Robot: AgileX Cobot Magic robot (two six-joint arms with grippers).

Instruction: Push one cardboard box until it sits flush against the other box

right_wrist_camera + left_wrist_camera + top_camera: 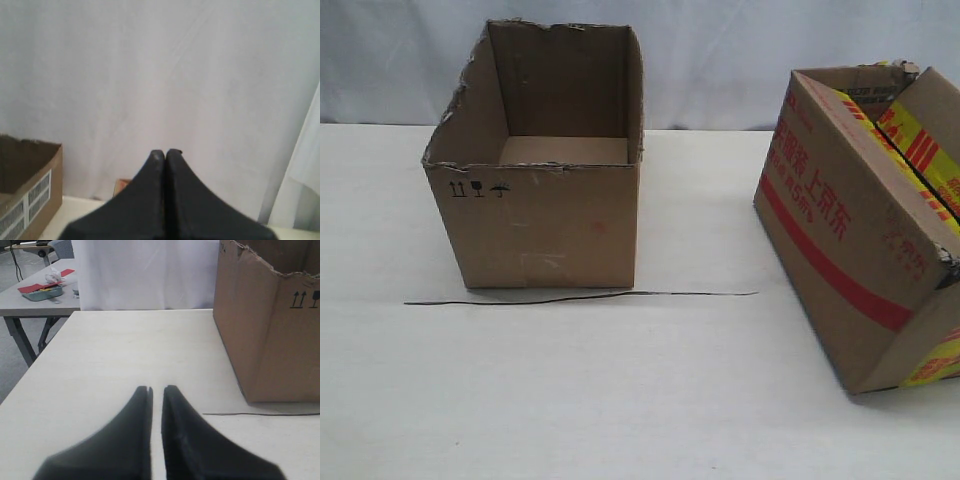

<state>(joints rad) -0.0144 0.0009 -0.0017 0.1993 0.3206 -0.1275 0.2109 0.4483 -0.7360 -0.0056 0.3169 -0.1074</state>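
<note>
The cardboard box (pixel 850 250), with yellow tape and a red stripe with red characters, sits skewed at the right of the table. The other box (pixel 545 215), plain brown with a ragged rim and an open top, stands left of centre, a wide gap of table between them. Neither gripper shows in the exterior view. In the left wrist view my left gripper (pixel 156 388) hovers low over the table, holding nothing, its fingers a thin slit apart; the plain box (pixel 270 340) stands off to one side. My right gripper (pixel 165 151) is shut, empty, facing a white backdrop.
A thin black line (pixel 580 297) lies on the white table (pixel 620 400) along the plain box's front. A brown carton with a white label (pixel 30 195) edges the right wrist view; which box it is I cannot tell. A side table with red and teal items (pixel 42 290) stands beyond.
</note>
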